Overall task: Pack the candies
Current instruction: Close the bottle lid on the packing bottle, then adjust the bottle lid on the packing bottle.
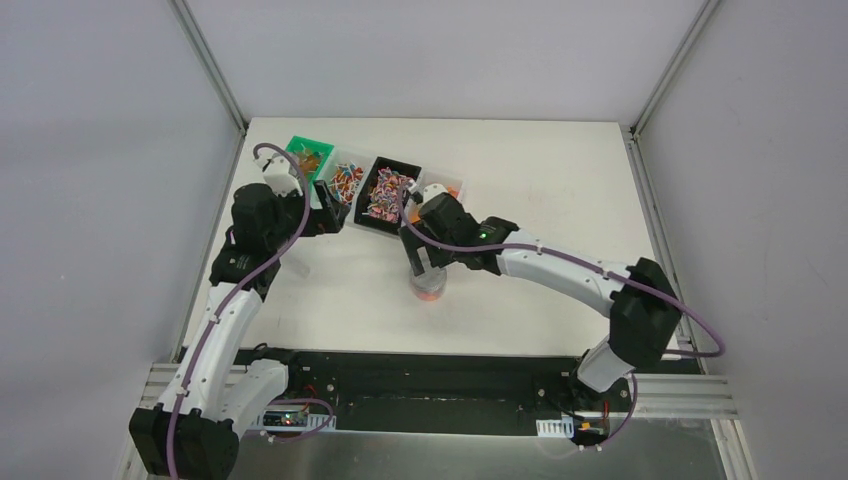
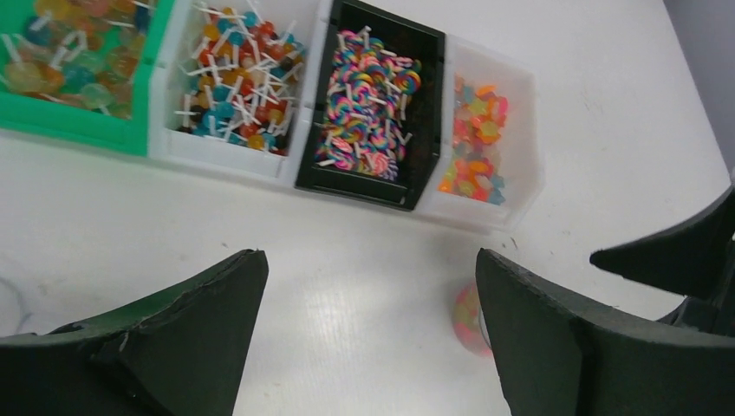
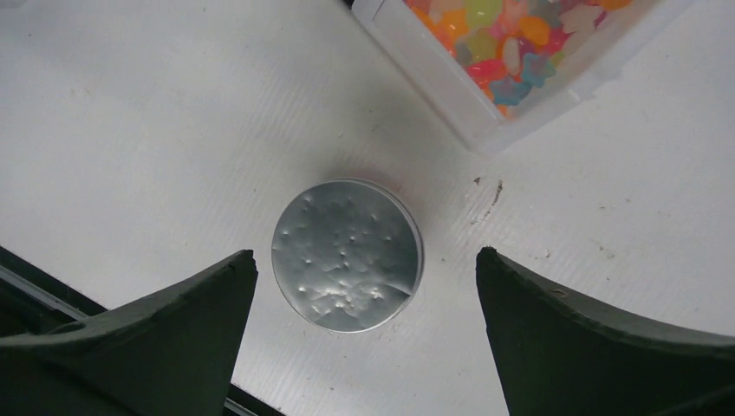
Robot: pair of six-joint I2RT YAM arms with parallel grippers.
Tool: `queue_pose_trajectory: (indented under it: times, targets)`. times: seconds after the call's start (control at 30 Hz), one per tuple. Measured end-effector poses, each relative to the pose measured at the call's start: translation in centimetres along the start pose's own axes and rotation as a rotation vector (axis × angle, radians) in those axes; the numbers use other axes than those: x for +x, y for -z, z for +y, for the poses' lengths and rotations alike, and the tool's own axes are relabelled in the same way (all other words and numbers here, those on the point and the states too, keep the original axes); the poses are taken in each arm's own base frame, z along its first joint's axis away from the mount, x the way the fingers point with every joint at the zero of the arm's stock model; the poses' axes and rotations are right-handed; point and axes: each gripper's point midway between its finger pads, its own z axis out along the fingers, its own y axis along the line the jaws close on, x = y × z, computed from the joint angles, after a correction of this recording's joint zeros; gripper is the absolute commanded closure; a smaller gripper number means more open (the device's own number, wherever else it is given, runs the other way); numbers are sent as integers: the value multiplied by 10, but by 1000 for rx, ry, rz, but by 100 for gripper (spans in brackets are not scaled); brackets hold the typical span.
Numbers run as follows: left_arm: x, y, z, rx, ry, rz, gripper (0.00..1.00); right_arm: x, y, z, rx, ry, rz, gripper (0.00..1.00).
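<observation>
My right end effector (image 3: 366,254), spread, hangs over the lidded jar (image 1: 428,287) on the table (image 3: 130,104); I think the lid (image 3: 347,260) keeps its content in. My left end effector (image 2: 371,253), also spread, faces the candies (image 2: 364,95) in bins (image 2: 429,113).

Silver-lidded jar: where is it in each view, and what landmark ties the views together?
Top external: silver-lidded jar mid-table, partly hidden under the right gripper.
Left wrist: jar lower right, partly hidden behind the left gripper's finger.
Right wrist: jar centre frame, lid facing the camera.
Shared landmark: the clear bin of gummy candies, just beyond the jar in all three.
</observation>
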Motion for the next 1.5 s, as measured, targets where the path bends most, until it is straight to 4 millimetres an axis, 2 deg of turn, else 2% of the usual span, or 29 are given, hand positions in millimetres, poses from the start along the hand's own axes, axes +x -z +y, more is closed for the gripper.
queue_pose_trajectory:
  times: [0.13, 0.3, 0.5, 0.6, 0.7, 0.83, 1.0, 1.3, 1.4, 1.5]
  targets:
    - [11, -8, -19, 112, 50, 63, 13, -5, 13, -16, -19, -48, -52, 11]
    - [31, -19, -42, 236, 144, 133, 19, 16, 11, -33, -39, -96, -38, 27]
    - [86, -34, -66, 298, 220, 301, 24, 40, 7, -38, -79, -127, -15, 43]
    - [113, -40, -81, 332, 243, 380, 27, 43, 6, -38, -112, -145, -24, 45]
    - [131, -44, -91, 356, 262, 424, 28, 44, 4, -37, -136, -155, -33, 47]
    - [147, -49, -95, 362, 279, 460, 28, 57, -2, -36, -158, -165, -18, 58]
    - [154, -56, -99, 367, 295, 469, 30, 61, -5, -37, -170, -185, -16, 61]
    - [171, -65, -102, 381, 290, 498, 40, 60, -4, -38, -184, -198, -20, 62]
    - [176, -66, -103, 387, 292, 514, 40, 56, 1, -36, -199, -200, -31, 58]
    - [181, -66, -105, 393, 288, 529, 42, 47, 3, -34, -206, -200, -53, 60]
